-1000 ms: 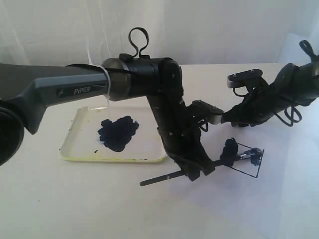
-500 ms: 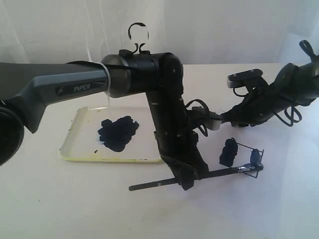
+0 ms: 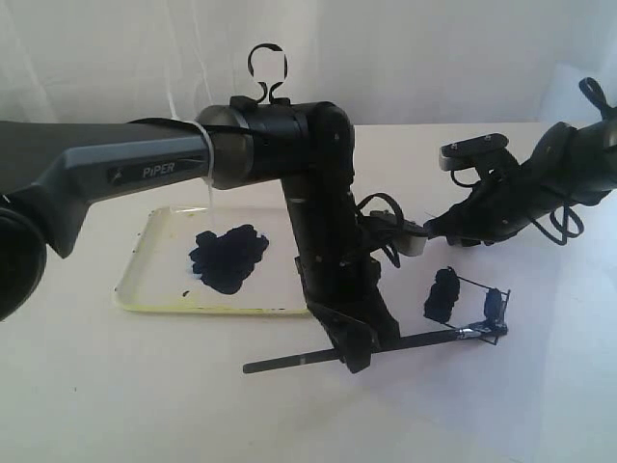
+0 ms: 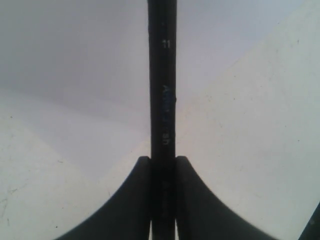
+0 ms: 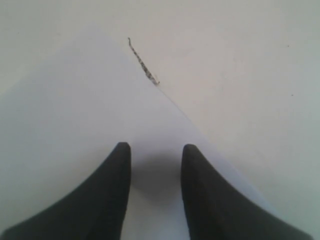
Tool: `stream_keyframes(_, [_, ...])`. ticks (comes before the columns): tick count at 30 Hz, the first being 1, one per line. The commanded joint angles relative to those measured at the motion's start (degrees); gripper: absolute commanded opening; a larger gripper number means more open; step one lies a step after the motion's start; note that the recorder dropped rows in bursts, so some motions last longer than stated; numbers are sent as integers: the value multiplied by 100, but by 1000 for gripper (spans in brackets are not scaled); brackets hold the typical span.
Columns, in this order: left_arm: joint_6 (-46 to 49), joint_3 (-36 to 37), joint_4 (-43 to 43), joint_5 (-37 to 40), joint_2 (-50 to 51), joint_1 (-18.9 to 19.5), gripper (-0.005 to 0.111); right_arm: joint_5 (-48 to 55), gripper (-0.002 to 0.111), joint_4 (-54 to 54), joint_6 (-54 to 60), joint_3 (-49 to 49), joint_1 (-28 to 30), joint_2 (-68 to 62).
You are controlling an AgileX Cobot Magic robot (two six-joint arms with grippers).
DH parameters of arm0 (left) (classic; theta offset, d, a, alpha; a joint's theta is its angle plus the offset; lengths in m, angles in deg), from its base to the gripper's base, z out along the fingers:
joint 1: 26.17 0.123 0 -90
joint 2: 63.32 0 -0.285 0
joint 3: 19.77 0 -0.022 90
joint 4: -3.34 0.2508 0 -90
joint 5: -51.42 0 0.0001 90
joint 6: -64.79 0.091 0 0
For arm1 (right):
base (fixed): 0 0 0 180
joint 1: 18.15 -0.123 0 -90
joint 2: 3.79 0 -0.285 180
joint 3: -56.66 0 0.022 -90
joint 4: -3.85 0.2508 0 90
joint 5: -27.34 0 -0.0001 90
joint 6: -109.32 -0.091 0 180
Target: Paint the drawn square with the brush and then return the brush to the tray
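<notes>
Exterior view: your left gripper (image 3: 359,349) swept the brush (image 3: 424,338) down the right side of the drawn square (image 3: 470,307) to its nearest corner. Most of the interior stayed white, so painting probably wasn't finished. The tray (image 3: 217,309) lay well behind that gripper.

Left wrist view: the left gripper (image 4: 163,161) stayed clamped on the brush (image 4: 162,100).

Right wrist view: your right gripper (image 5: 155,150) stood apart and empty above the paper sheet (image 5: 75,115).

Robot test bench, lab-type setting. Plain white tabletop (image 3: 145,415), with a white draped curtain (image 3: 434,58) closing off the background. Two black jointed arms reach over the surface: left arm (image 3: 106,174) printed "PIPER", right arm (image 3: 549,183) trailing looped cables. Props look staged: a paint-stained tray (image 3: 164,256) and a white paper sheet (image 5: 75,100) laid flat. The room beyond the curtain cannot be made out.
</notes>
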Motion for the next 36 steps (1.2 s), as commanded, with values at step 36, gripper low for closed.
stream_keyframes(36, [-166, 93, 682, 552, -284, 10, 0, 179, 33, -11, 12, 7, 32, -48])
